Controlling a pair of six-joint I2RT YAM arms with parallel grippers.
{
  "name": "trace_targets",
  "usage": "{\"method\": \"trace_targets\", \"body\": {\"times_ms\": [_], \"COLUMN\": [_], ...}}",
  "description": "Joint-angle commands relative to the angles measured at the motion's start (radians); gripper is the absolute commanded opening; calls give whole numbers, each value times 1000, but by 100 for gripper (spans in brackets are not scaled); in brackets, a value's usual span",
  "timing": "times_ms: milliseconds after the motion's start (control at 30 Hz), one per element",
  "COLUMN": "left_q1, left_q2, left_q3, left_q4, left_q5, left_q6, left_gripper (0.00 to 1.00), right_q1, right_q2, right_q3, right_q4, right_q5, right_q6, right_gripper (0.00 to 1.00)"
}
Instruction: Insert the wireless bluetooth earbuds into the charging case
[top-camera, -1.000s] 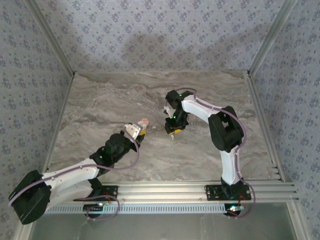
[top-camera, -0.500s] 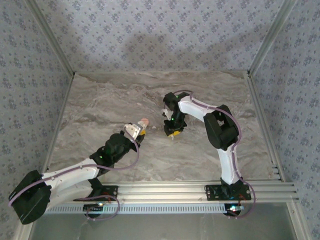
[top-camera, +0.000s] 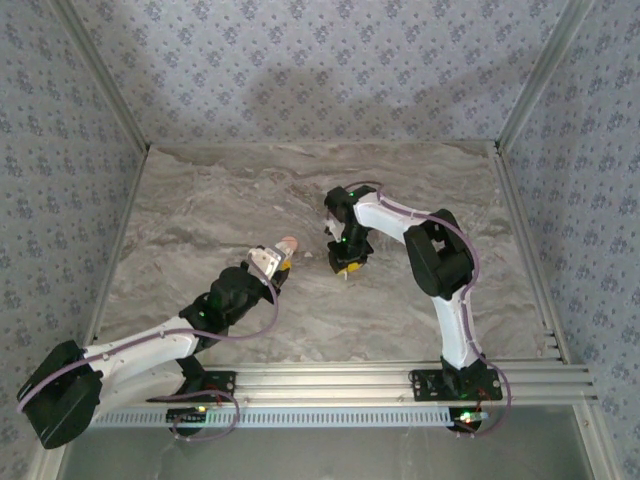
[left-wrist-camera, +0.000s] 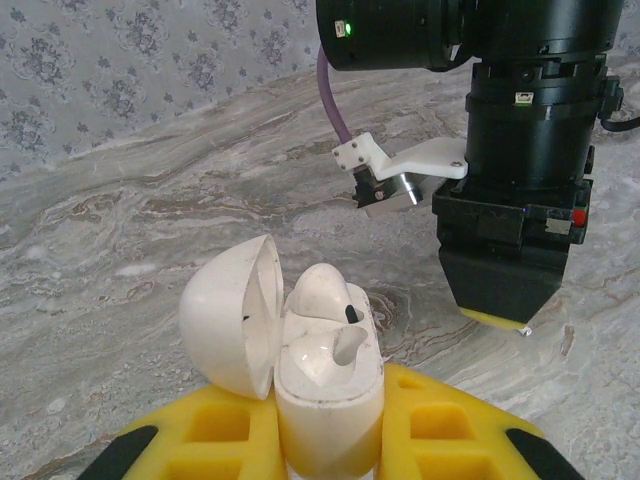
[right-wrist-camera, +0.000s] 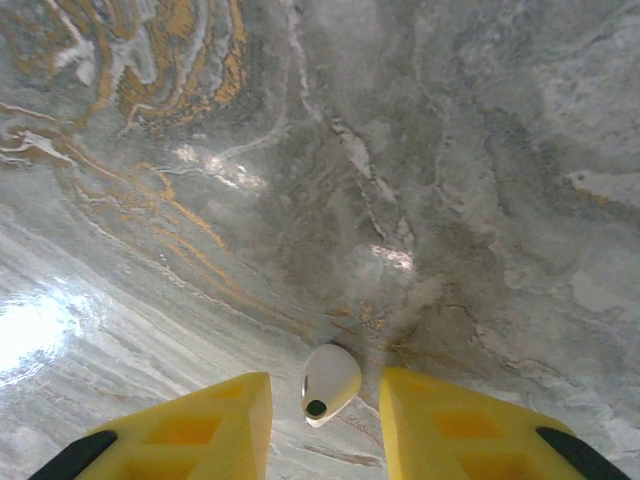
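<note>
The charging case (left-wrist-camera: 325, 385) is whitish and stands upright in my left gripper (left-wrist-camera: 328, 425), which is shut on its lower body. Its lid (left-wrist-camera: 228, 315) hangs open to the left. One earbud (left-wrist-camera: 322, 293) sits in the far socket; the near socket (left-wrist-camera: 352, 345) is an empty hollow. From above, the case (top-camera: 286, 244) shows at the left gripper's (top-camera: 272, 262) tip. The other earbud (right-wrist-camera: 330, 382) lies on the marble table between the yellow fingers of my right gripper (right-wrist-camera: 326, 402), which is open, with a gap on each side. The right gripper (top-camera: 346, 264) points straight down, just right of the case.
The marbled grey tabletop (top-camera: 220, 210) is bare around both arms. Patterned walls (top-camera: 320, 70) close in the back and sides, with aluminium rails (top-camera: 400, 378) along the near edge. The right arm's black wrist (left-wrist-camera: 520, 150) hangs close above and to the right of the case.
The right arm's elbow has swung a little to the left while its gripper stayed low over the same spot. The left arm and the case have not moved.
</note>
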Motion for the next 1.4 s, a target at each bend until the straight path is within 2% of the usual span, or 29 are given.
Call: {"method": "trace_targets", "body": {"times_ms": [0,367,533,833,1367], "left_q1": [9,9,10,9,11], "left_q2": [-24,-29,-31,-33,-29], "left_q3": [0,0,-2,-2,-5], "left_q4": [-6,-13,-14,-15,-11], "left_q5": [9,6,5,7,4], "left_q6": [4,6,6,6,6], "left_gripper": [11,11,11,11,11], "right_q1": [9,20,20,24,24], "right_q2": [22,36,33,42,69], "right_q3": [21,22,30,41,53], "right_q4": [-41,-23,-10,-2,7], "right_q5": [34,37,18,14,31], "right_q6": [12,10,13,21,29], "right_gripper": [35,31,36,36,30]}}
